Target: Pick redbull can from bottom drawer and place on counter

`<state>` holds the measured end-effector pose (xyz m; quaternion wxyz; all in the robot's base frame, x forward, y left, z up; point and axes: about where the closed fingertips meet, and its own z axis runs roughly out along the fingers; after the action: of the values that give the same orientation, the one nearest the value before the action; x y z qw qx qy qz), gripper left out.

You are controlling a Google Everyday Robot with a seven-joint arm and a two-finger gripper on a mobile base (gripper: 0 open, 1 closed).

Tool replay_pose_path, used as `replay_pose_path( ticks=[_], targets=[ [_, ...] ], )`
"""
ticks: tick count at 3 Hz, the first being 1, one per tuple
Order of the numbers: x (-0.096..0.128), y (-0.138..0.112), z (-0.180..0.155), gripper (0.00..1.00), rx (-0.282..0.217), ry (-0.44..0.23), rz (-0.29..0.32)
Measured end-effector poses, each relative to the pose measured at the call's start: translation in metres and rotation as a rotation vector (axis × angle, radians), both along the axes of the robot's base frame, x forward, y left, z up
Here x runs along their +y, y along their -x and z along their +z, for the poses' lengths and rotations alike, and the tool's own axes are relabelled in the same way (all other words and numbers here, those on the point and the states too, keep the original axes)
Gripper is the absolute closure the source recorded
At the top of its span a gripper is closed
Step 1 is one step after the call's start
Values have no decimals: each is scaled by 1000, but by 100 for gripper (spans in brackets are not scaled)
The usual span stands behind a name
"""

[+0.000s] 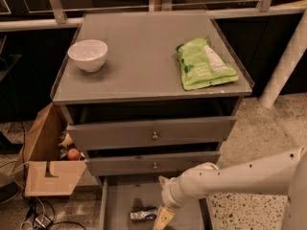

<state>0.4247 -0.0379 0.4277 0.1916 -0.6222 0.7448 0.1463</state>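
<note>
Reaching in from the right, the robot's white arm [240, 176] holds its gripper [161, 203] over the pulled-out bottom drawer [120, 200], a shallow grey tray at the foot of the grey cabinet. Its tan fingers [163, 218] are spread apart: one points down at the drawer floor, and the tip of the other shows higher up, near the front of the middle drawer [153, 165]. The small silvery redbull can [143, 215] lies on its side on the drawer floor, just left of the lower finger; whether they touch cannot be told. On the smooth grey counter [139, 66] a white bowl [88, 55] stands at the left and a green snack bag [205, 64] lies at the right. An open cardboard box [45, 176] sits on the floor left of the cabinet.
</note>
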Motion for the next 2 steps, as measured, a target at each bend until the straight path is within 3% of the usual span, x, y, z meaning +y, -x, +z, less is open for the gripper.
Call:
replay_pose_path(
  ticks=[1,2],
  targets=[
    [1,-12,-36,0,-16,-6,-7],
    [1,-12,-39,0,-13,-9,-8]
  ],
)
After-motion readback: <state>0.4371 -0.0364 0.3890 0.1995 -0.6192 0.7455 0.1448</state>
